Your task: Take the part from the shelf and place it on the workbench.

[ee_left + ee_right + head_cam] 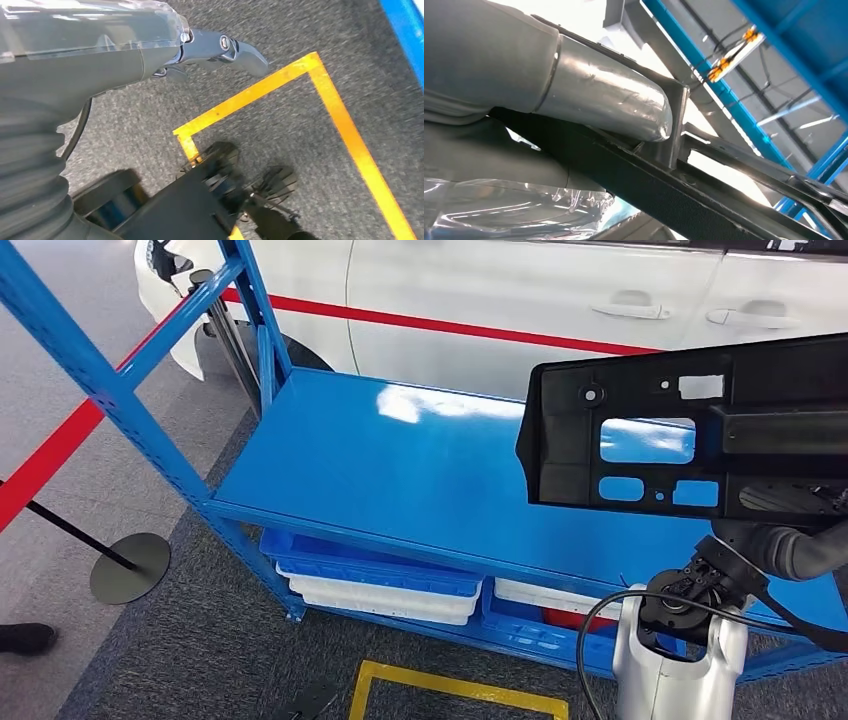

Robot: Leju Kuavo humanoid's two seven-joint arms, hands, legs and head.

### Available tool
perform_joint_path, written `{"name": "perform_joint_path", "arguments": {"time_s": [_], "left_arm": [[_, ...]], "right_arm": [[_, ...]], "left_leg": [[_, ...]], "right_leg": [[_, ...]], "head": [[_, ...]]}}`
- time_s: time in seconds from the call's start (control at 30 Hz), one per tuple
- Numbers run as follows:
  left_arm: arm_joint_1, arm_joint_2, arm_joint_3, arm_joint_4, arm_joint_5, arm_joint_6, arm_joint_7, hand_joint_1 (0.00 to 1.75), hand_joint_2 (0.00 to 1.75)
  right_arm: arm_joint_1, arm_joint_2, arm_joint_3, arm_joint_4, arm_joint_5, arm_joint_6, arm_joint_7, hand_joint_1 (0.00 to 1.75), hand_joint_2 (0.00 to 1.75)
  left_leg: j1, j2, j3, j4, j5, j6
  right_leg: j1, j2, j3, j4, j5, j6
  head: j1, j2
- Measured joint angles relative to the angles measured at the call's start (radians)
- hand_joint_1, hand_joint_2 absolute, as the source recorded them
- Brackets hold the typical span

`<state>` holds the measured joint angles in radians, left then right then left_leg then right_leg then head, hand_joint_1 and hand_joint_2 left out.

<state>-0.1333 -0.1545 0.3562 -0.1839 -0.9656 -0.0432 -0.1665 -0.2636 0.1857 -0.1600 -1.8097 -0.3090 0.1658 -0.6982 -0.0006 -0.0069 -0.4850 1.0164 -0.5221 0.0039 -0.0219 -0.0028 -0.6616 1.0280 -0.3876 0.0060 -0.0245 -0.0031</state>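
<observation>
The right hand (574, 100) has the part (690, 430), a flat black plastic panel full of cut-outs, gripped and held up in the air above the right end of the blue shelf (420, 470). In the right wrist view the thick thumb presses against the panel's edge, clamped on it, though the darker fingers are hidden behind the panel there, so how they wrap is hard to say. The part touches nothing but the hand; the shelf's top deck lies below it. The left hand (200, 50) hangs low over grey carpet with a yellow floor marking (310, 100), fingers open and holding nothing as far as the blurred picture tells. White and blue bins (380, 585) sit on the lower shelf level. Behind the shelf stands a white car (520, 290).
</observation>
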Motion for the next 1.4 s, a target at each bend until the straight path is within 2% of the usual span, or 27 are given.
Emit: {"name": "perform_joint_path", "arguments": {"time_s": [0.1, 0.13, 0.17, 0.23, 0.27, 0.3, 0.33, 0.4, 0.43, 0.5, 0.53, 0.6, 0.67, 0.73, 0.77, 0.8, 0.87, 0.9, 0.93, 1.0, 1.03, 1.13, 1.2, 1.27, 1.3, 1.33, 1.4], "left_arm": [[0.002, 0.000, 0.001, 0.000, -0.004, -0.003, -0.002, 0.00, 1.75], [0.002, 0.001, 0.002, 0.000, -0.006, -0.004, -0.002, 0.00, 1.75], [0.002, 0.001, 0.002, 0.000, -0.007, -0.004, -0.003, 0.00, 1.75], [0.003, 0.000, 0.002, 0.000, -0.008, -0.004, -0.004, 0.00, 1.75], [0.004, 0.000, 0.002, 0.000, -0.008, -0.004, -0.005, 0.00, 1.75], [0.005, 0.000, 0.002, 0.000, -0.008, -0.004, -0.005, 0.00, 1.75], [0.006, 0.000, 0.002, 0.000, -0.008, -0.005, -0.006, 0.00, 1.75], [0.007, 0.000, 0.003, 0.000, -0.008, -0.007, -0.007, 0.00, 1.75], [0.007, 0.000, 0.003, 0.000, -0.008, -0.009, -0.007, 0.00, 1.75], [0.007, 0.000, 0.003, 0.000, -0.008, -0.011, -0.008, 0.00, 1.75], [0.007, 0.000, 0.003, 0.000, -0.008, -0.011, -0.009, 0.00, 1.75], [0.009, 0.000, 0.004, 0.000, -0.008, -0.012, -0.009, 0.00, 1.75], [0.011, 0.001, 0.004, 0.000, -0.008, -0.013, -0.009, 0.00, 1.75], [0.011, 0.001, 0.004, 0.000, -0.009, -0.013, -0.009, 0.00, 1.75], [0.011, 0.001, 0.004, 0.000, -0.009, -0.013, -0.009, 0.00, 1.75], [0.011, 0.001, 0.005, 0.000, -0.010, -0.013, -0.010, 0.00, 1.75], [0.011, 0.001, 0.005, 0.000, -0.013, -0.011, -0.016, 0.00, 1.75], [0.011, 0.001, 0.005, 0.000, -0.014, -0.010, -0.020, 0.00, 1.75], [0.011, 0.001, 0.005, 0.000, -0.016, -0.008, -0.022, 0.00, 1.75], [0.009, 0.001, 0.005, -0.002, -0.019, -0.005, -0.026, 0.00, 1.75], [0.008, 0.001, 0.005, -0.002, -0.021, -0.002, -0.027, 0.00, 1.75], [0.011, 0.001, 0.005, -0.003, -0.023, 0.003, -0.030, 0.00, 1.75], [0.012, 0.001, 0.005, -0.003, -0.024, 0.004, -0.031, 0.00, 1.75], [0.014, 0.000, 0.005, -0.003, -0.024, 0.004, -0.031, 0.00, 1.75], [0.015, 0.000, 0.005, -0.003, -0.024, 0.004, -0.031, 0.00, 1.75], [0.017, 0.000, 0.005, -0.003, -0.024, 0.004, -0.031, 0.00, 1.75], [0.019, -0.001, 0.005, -0.003, -0.024, 0.004, -0.032, 0.00, 1.75]], "right_arm": [[0.002, 0.004, -0.003, -0.004, 0.004, 0.008, 0.000, 1.75, 0.00], [0.003, 0.005, -0.006, -0.005, 0.004, 0.011, 0.000, 1.75, 0.00], [0.004, 0.005, -0.008, -0.005, 0.004, 0.014, 0.000, 1.75, 0.00], [0.006, 0.006, -0.011, -0.006, 0.007, 0.016, 0.000, 1.75, 0.00], [0.008, 0.007, -0.012, -0.006, 0.011, 0.016, 0.000, 1.75, 0.00], [0.009, 0.008, -0.012, -0.006, 0.015, 0.016, 0.000, 1.75, 0.00], [0.010, 0.009, -0.013, -0.006, 0.020, 0.015, 0.000, 1.75, 0.00], [0.009, 0.012, -0.014, -0.007, 0.028, 0.013, 0.000, 1.75, 0.00], [0.008, 0.013, -0.014, -0.008, 0.031, 0.011, 0.000, 1.75, 0.00], [0.007, 0.017, -0.014, -0.012, 0.035, 0.007, 0.000, 1.75, 0.00], [0.006, 0.019, -0.014, -0.014, 0.036, 0.004, 0.000, 1.75, 0.00], [0.006, 0.022, -0.015, -0.015, 0.037, 0.001, 0.000, 1.75, 0.00], [0.005, 0.026, -0.015, -0.015, 0.038, 0.000, 0.000, 1.75, 0.00], [0.005, 0.030, -0.015, -0.015, 0.038, 0.000, 0.000, 1.75, 0.00], [0.006, 0.031, -0.015, -0.015, 0.038, 0.000, 0.000, 1.75, 0.00], [0.007, 0.032, -0.015, -0.015, 0.038, 0.000, 0.000, 1.75, 0.00], [0.013, 0.032, -0.015, -0.015, 0.038, 0.002, 0.000, 1.75, 0.00], [0.016, 0.032, -0.015, -0.016, 0.038, 0.004, 0.000, 1.75, 0.00], [0.019, 0.032, -0.015, -0.018, 0.038, 0.006, 0.000, 1.75, 0.00], [0.021, 0.033, -0.016, -0.021, 0.039, 0.013, 0.000, 1.75, 0.00], [0.021, 0.034, -0.016, -0.022, 0.040, 0.016, 0.000, 1.75, 0.00], [0.022, 0.036, -0.017, -0.023, 0.040, 0.021, 0.000, 1.75, 0.00], [0.023, 0.036, -0.018, -0.023, 0.040, 0.022, 0.000, 1.75, 0.00], [0.027, 0.037, -0.020, -0.023, 0.040, 0.022, 0.000, 1.75, 0.00], [0.029, 0.037, -0.021, -0.023, 0.040, 0.022, 0.000, 1.75, 0.00], [0.031, 0.037, -0.022, -0.023, 0.040, 0.022, 0.000, 1.75, 0.00], [0.033, 0.037, -0.023, -0.023, 0.040, 0.024, 0.000, 1.75, 0.00]], "left_leg": [[-0.004, 0.002, -0.007, -0.029, 0.020, 0.016], [-0.002, 0.005, -0.014, -0.036, 0.034, 0.024], [0.001, 0.007, -0.025, -0.042, 0.049, 0.031], [0.000, 0.009, -0.053, -0.043, 0.076, 0.040], [-0.002, 0.009, -0.070, -0.041, 0.087, 0.041], [-0.003, 0.010, -0.087, -0.038, 0.098, 0.041], [-0.004, 0.010, -0.106, -0.032, 0.108, 0.040], [-0.004, 0.010, -0.142, -0.017, 0.125, 0.036], [-0.005, 0.009, -0.159, -0.008, 0.132, 0.032], [-0.008, 0.008, -0.177, 0.006, 0.144, 0.023], [-0.008, 0.007, -0.181, 0.009, 0.153, 0.017], [-0.006, 0.006, -0.185, 0.008, 0.164, 0.006], [-0.003, 0.005, -0.203, 0.042, 0.116, -0.006], [0.002, 0.005, -0.232, 0.151, 0.010, -0.017], [0.005, 0.005, -0.243, 0.215, -0.029, -0.022], [0.007, 0.005, -0.247, 0.270, -0.043, -0.026], [0.010, 0.005, -0.218, 0.294, 0.006, -0.027], [0.011, 0.005, -0.181, 0.259, 0.039, -0.024], [0.010, 0.005, -0.127, 0.195, 0.050, -0.019], [0.005, 0.006, -0.019, 0.043, 0.017, -0.008], [0.002, 0.007, 0.011, -0.007, -0.003, -0.003], [0.000, 0.010, 0.016, -0.040, 0.005, 0.014], [0.003, 0.014, 0.004, -0.045, 0.025, 0.029], [-0.001, 0.015, -0.015, -0.043, 0.039, 0.036], [-0.002, 0.016, -0.024, -0.041, 0.044, 0.036], [-0.003, 0.016, -0.032, -0.037, 0.048, 0.036], [-0.003, 0.018, -0.043, -0.026, 0.049, 0.033]], "right_leg": [[-0.003, 0.000, -0.004, -0.013, 0.020, 0.019], [-0.002, 0.001, -0.011, -0.003, 0.002, 0.023], [-0.001, 0.002, -0.022, 0.026, -0.037, 0.025], [-0.001, 0.002, -0.050, 0.138, -0.144, 0.027], [-0.001, 0.002, -0.061, 0.203, -0.179, 0.028], [-0.001, 0.002, -0.063, 0.250, -0.189, 0.029], [-0.001, 0.002, -0.052, 0.270, -0.175, 0.030], [-0.001, 0.002, 0.019, 0.208, -0.122, 0.028], [0.000, 0.002, 0.073, 0.138, -0.116, 0.026], [0.005, 0.002, 0.151, 0.024, -0.137, 0.019], [0.008, 0.003, 0.165, -0.005, -0.149, 0.014], [0.008, 0.001, 0.156, -0.012, -0.136, 0.000], [0.003, -0.003, 0.135, -0.014, -0.111, -0.016], [0.002, -0.004, 0.104, -0.015, -0.084, -0.025], [0.002, -0.004, 0.087, -0.014, -0.072, -0.025], [0.002, -0.004, 0.070, -0.013, -0.061, -0.024], [0.002, -0.004, 0.037, -0.011, -0.039, -0.019], [0.002, -0.004, 0.023, -0.010, -0.028, -0.016], [0.003, -0.005, 0.012, -0.009, -0.019, -0.012], [0.004, -0.006, 0.001, -0.008, -0.001, -0.002], [0.003, -0.007, 0.000, -0.009, 0.007, 0.004], [-0.001, -0.007, -0.005, -0.007, 0.015, 0.023], [-0.002, -0.004, -0.034, 0.060, -0.039, 0.029], [-0.001, -0.001, -0.085, 0.197, -0.121, 0.032], [-0.001, 0.000, -0.102, 0.252, -0.145, 0.034], [-0.001, 0.001, -0.101, 0.274, -0.151, 0.036], [-0.001, -0.003, -0.039, 0.197, -0.113, 0.034]], "head": [[0.000, 0.000], [0.000, 0.000], [0.000, 0.000], [0.000, 0.000], [0.000, 0.000], [0.000, 0.000], [0.000, 0.000], [0.000, 0.000], [0.000, 0.000], [0.000, 0.000], [0.000, 0.000], [0.000, 0.000], [0.000, 0.000], [-0.001, 0.000], [-0.001, 0.000], [-0.001, 0.000], [-0.001, 0.000], [-0.001, 0.000], [-0.001, 0.000], [-0.001, 0.000], [-0.001, 0.000], [0.000, 0.000], [0.000, 0.000], [-0.001, 0.000], [-0.001, 0.000], [-0.001, 0.000], [-0.001, 0.000]]}}
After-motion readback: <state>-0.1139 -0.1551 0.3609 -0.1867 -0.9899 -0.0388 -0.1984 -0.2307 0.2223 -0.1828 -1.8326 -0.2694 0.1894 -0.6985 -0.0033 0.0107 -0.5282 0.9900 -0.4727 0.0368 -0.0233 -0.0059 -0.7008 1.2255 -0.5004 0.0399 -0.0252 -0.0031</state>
